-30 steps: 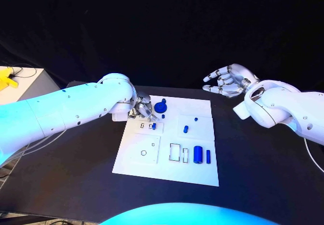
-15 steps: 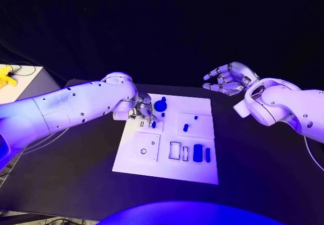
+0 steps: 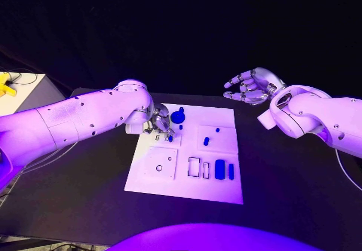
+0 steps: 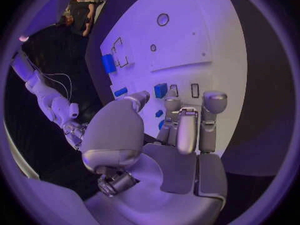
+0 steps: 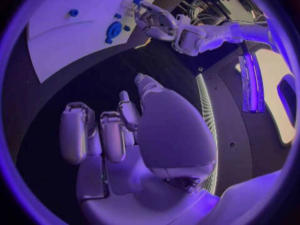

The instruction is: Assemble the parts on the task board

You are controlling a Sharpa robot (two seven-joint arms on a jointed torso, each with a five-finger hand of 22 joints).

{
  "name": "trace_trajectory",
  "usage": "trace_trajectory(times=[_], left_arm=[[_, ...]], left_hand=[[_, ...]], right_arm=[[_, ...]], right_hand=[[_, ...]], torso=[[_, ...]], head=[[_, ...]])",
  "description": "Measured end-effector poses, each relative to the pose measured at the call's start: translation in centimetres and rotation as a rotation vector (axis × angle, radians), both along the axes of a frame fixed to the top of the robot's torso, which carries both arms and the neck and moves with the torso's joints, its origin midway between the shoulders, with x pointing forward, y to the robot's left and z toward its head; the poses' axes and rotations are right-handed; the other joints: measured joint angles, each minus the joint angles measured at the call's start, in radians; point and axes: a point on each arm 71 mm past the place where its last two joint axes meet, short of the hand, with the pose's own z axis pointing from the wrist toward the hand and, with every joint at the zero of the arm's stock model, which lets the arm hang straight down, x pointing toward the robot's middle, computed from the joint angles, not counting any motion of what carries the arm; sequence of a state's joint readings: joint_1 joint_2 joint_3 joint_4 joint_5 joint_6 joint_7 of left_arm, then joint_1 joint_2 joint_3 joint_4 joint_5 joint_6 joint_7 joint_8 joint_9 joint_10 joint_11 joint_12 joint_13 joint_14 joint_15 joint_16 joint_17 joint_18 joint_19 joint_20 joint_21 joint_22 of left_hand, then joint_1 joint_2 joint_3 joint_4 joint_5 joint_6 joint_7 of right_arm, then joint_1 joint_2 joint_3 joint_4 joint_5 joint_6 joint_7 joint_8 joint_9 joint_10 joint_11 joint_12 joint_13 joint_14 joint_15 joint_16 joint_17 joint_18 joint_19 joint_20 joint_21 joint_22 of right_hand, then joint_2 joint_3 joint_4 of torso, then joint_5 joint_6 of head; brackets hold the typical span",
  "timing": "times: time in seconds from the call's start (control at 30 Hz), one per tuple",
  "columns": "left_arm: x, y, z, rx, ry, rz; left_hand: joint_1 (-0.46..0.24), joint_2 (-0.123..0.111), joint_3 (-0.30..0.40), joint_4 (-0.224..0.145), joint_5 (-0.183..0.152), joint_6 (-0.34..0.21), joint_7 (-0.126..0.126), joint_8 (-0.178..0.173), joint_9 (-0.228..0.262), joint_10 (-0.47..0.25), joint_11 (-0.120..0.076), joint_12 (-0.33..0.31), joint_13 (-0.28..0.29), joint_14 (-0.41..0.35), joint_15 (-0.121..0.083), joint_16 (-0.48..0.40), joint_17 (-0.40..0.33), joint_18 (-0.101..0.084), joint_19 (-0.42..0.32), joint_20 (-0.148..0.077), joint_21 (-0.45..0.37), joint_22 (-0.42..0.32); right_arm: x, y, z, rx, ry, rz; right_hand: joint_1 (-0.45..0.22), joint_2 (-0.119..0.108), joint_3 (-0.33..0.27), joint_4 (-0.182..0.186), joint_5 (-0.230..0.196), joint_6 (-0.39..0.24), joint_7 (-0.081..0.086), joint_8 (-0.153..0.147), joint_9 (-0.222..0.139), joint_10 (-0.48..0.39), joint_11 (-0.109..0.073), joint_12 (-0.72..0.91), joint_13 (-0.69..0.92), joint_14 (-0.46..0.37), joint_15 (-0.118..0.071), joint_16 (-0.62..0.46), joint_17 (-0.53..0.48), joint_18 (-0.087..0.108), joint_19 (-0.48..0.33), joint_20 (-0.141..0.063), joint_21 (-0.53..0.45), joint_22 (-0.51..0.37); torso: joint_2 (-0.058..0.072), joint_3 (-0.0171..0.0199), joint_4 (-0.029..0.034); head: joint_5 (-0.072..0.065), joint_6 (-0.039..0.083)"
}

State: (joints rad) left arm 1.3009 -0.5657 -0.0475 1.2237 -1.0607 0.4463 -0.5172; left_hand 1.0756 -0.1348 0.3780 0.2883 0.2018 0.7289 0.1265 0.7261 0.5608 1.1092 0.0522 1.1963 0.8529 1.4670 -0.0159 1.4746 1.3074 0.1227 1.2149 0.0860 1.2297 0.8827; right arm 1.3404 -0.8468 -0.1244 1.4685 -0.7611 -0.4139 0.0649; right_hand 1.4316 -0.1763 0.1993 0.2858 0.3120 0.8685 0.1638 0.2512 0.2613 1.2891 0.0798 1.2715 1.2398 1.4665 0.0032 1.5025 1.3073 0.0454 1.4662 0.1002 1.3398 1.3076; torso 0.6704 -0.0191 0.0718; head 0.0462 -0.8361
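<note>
left hand [image 3: 159,124] stays low over board's [image 3: 189,180] far-left slots, small blue part [image 4: 160,90] at its fingertips, grip unclear | right hand [image 3: 250,88] empty, fingers curled apart, still raised off board | little changed: insertion ongoing

Left hand [image 3: 159,124] fingers [image 4: 167,106] hide small part beneath.

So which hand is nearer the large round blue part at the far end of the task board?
Left. The left hand is over the board's far left corner, just beside the round blue part; the right hand hangs off the task board, beyond its far right corner.
</note>
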Motion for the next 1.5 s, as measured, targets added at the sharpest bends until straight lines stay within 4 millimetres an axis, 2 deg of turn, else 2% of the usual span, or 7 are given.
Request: trace_trajectory(times=[0.07,0.27,0.43,0.7,1.23,1.5], left_arm=[[0.01,-0.01,-0.03,0.001,0.003,-0.001],[-0.05,-0.23,-0.11,0.002,0.011,-0.007],[-0.02,-0.21,-0.19,0.003,0.016,-0.006],[-0.01,-0.10,-0.23,-0.001,0.020,-0.001],[0.02,-0.16,-0.30,-0.009,0.030,0.003],[0.14,-0.08,-0.39,-0.007,0.035,0.006]], left_hand=[[0.007,0.007,0.000,0.000,0.000,-0.007,0.000,0.000,0.000,-0.001,0.001,0.000,0.000,0.000,0.000,0.000,0.000,0.000,0.000,0.000,0.000,0.000],[0.011,0.003,0.000,0.000,0.000,-0.007,0.000,0.000,0.001,-0.005,-0.002,0.000,-0.002,0.000,0.000,0.000,0.000,0.000,0.000,0.000,0.000,0.000],[0.021,0.013,0.000,0.000,0.000,-0.007,0.000,0.004,0.001,-0.005,-0.002,0.000,-0.002,0.000,0.000,0.000,0.000,0.000,0.000,0.000,0.000,0.000],[0.078,0.034,0.023,-0.005,0.000,-0.007,0.000,0.015,0.005,-0.012,-0.002,0.000,-0.008,0.000,0.000,0.000,0.000,0.000,0.000,0.000,0.000,-0.005],[0.092,0.033,0.036,-0.008,0.000,-0.011,-0.004,0.015,0.005,-0.012,-0.002,0.000,-0.011,0.000,0.000,0.004,0.000,0.000,0.000,0.000,0.000,-0.005],[0.092,0.033,0.036,-0.008,0.000,-0.011,-0.004,0.015,0.005,-0.012,-0.002,0.000,-0.011,0.000,0.000,0.004,0.000,0.000,0.000,0.000,0.000,-0.005]], right_arm=[[0.00,0.04,-0.01,0.000,0.001,0.002],[0.02,0.13,-0.03,-0.002,0.003,0.005],[0.03,0.16,-0.05,-0.003,0.005,0.007],[0.05,0.02,-0.07,-0.005,0.008,0.006],[0.11,0.00,-0.18,-0.010,0.018,0.007],[0.13,0.22,-0.22,-0.011,0.022,0.014]], right_hand=[[0.000,0.000,0.000,0.000,0.000,0.000,0.000,0.000,0.000,0.000,0.000,0.000,0.001,0.000,0.000,0.000,0.000,0.000,0.000,0.000,0.000,0.000],[-0.001,0.001,0.000,0.000,0.000,0.000,0.000,0.000,0.000,0.000,0.000,0.000,0.001,0.000,0.000,0.000,0.000,0.000,0.000,0.000,0.000,0.000],[-0.004,0.004,0.000,0.000,0.000,-0.003,0.003,0.000,0.000,0.000,0.000,0.000,0.001,0.000,0.000,0.000,0.000,0.000,0.000,0.000,0.000,0.000],[-0.004,0.004,0.000,0.000,0.000,-0.003,0.003,0.000,0.000,0.000,0.000,0.000,0.010,0.000,0.000,0.000,0.000,0.000,0.000,0.000,0.005,0.000],[-0.008,0.000,0.000,0.000,0.000,-0.003,0.003,0.000,0.000,0.000,0.000,0.004,0.009,0.000,0.000,0.000,0.001,0.000,0.000,0.000,0.005,0.000],[-0.012,0.004,0.000,0.000,0.000,-0.003,0.003,0.000,0.000,0.000,0.000,0.004,0.010,0.000,0.000,0.000,0.001,0.000,0.000,0.000,0.005,0.000]], torso=[[0.000,0.0001,0.0006],[0.000,0.0005,0.0012],[0.001,0.0012,0.0012],[0.001,0.0020,0.0013],[0.003,0.0012,0.0023],[0.003,0.0006,0.0029]], head=[[-0.001,-0.001],[-0.001,-0.003],[0.001,-0.004],[0.002,-0.004],[0.002,-0.004],[0.004,-0.008]])
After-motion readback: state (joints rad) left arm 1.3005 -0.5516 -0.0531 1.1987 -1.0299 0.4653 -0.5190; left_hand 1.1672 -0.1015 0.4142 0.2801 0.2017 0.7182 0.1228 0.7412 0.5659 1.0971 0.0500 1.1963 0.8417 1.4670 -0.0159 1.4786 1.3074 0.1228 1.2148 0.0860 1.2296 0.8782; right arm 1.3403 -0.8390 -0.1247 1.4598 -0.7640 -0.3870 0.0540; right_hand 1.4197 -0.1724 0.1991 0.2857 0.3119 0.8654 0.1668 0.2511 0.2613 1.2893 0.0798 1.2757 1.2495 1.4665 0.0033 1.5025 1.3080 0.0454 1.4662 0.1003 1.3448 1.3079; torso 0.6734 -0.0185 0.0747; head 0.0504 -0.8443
